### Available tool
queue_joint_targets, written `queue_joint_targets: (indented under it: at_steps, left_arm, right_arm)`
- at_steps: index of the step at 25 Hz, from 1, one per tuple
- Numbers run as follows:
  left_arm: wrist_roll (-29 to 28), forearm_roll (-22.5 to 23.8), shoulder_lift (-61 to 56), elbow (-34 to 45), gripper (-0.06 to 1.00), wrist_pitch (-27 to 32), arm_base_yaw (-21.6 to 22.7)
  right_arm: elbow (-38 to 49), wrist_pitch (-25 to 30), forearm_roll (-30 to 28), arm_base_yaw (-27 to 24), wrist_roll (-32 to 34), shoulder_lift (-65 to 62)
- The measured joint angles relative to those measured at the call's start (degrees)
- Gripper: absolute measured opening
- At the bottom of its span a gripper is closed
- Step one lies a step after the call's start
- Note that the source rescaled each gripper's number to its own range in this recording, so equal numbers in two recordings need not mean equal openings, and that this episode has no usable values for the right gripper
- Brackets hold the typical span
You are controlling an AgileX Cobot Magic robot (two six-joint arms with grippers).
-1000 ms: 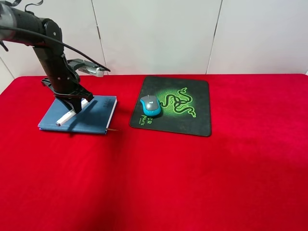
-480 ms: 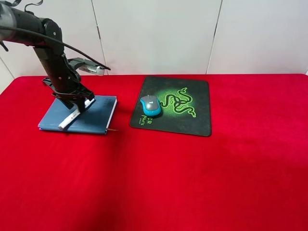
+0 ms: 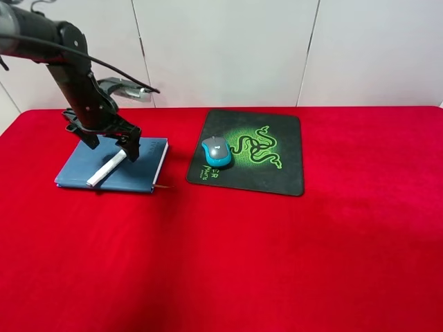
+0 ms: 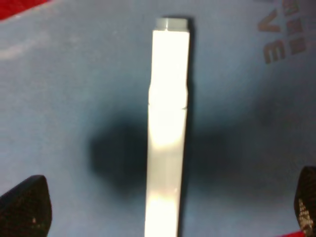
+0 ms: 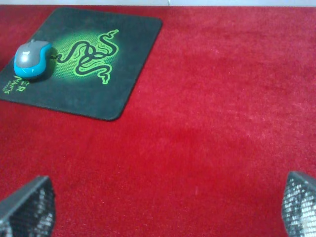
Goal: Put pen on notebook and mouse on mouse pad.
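Left claw (image 3: pixel 111 142) released, jaws spread, hovering right above pen (image 3: pixel 106 168); pen flat on notebook (image 3: pixel 142 168) beneath. Right claw (image 5: pixel 163 217) spread, empty.

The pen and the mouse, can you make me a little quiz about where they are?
1. True or false: the pen lies flat on the notebook.
2. Where does the mouse sit? A) on the red tablecloth B) on the mouse pad C) on the notebook
3. Fill the gap: the left gripper is ____, its fingers spread on either side of the pen without touching it.

Key: 1 true. 2 B, on the pad's corner near the notebook, beside the green snake logo. 3 open; the right gripper is open too, over bare red cloth.
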Motion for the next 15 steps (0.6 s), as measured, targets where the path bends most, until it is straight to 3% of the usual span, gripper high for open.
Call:
queue_joint_targets:
  at_steps: [5,15]
  left_arm:
    - [-0.1,0.0,-4.3,0.0,1.0,2.9,0.0]
    - [-5.4,0.0,-16.4,0.0,1.0,15.8,0.0]
  right_arm:
    - [0.0,0.0,0.0,0.0,0.0,0.0]
    - [0.0,0.0,0.0,0.0,0.0,0.0]
